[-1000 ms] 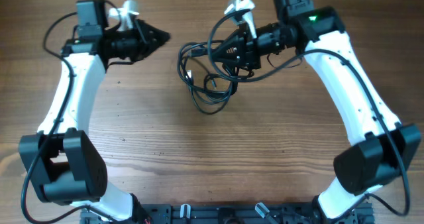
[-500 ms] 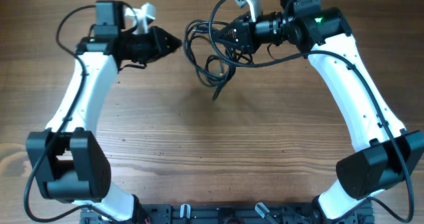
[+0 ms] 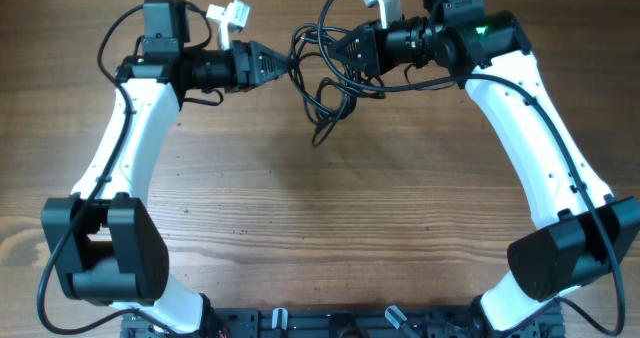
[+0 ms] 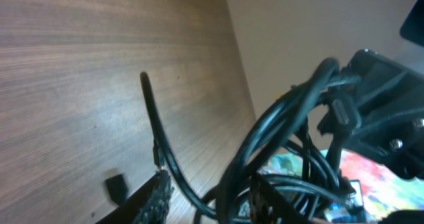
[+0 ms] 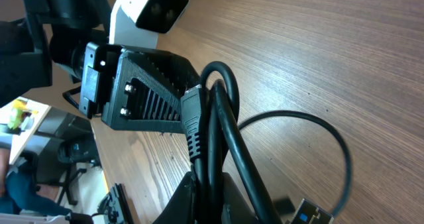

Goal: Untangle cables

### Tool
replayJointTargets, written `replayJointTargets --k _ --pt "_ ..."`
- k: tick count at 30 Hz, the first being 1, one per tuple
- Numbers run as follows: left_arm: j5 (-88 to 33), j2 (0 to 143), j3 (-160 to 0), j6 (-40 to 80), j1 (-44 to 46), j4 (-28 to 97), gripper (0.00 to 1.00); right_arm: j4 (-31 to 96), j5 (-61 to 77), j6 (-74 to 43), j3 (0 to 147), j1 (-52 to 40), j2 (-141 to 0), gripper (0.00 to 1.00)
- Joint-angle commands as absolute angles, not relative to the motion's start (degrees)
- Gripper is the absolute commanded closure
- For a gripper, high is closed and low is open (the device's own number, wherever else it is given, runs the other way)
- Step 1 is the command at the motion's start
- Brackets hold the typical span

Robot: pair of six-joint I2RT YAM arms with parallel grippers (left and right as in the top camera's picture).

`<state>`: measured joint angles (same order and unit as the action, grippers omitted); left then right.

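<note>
Holding the cables [image 3: 330,83] clamped in my right gripper [image 3: 348,53] at the far side; my left gripper [image 3: 282,66] stands apart, strands between its fingers.

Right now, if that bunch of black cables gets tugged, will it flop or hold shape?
Probably floppy: the cables droop in loose loops from the right gripper. Likely light, since one pinch lifts most of the bunch. Crossed loops may snag.
</note>
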<state>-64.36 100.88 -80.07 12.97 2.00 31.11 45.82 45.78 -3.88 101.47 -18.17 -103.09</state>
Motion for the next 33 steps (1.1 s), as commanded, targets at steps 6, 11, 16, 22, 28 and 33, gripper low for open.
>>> replayJointTargets --k 6,11,16,22,28,33 --pt "-39.8 101.3 -79.8 28.5 9.0 25.1 0.63 46.2 58.3 1.7 102.0 -18.2 -101.8 0.96" --pt "-24.4 101.3 -79.8 35.4 10.3 27.8 0.96 41.5 82.3 6.9 102.0 -17.2 -101.8 0.96" --pt "-24.4 101.3 -79.8 34.7 10.3 28.5 0.96 34.1 90.3 1.1 102.0 -14.5 -101.8 0.96" --pt "-24.5 101.3 -79.8 33.2 8.6 30.1 0.96 45.3 24.7 -21.4 102.0 -13.5 -101.8 0.96" --pt "-24.6 101.3 -79.8 32.3 5.1 32.2 0.96 47.8 2.3 -26.1 102.0 -9.9 -101.2 0.96" --pt "-25.4 101.3 -79.8 25.6 3.4 32.8 0.96 51.1 2.3 -23.2 102.0 -3.2 -100.9 0.96"
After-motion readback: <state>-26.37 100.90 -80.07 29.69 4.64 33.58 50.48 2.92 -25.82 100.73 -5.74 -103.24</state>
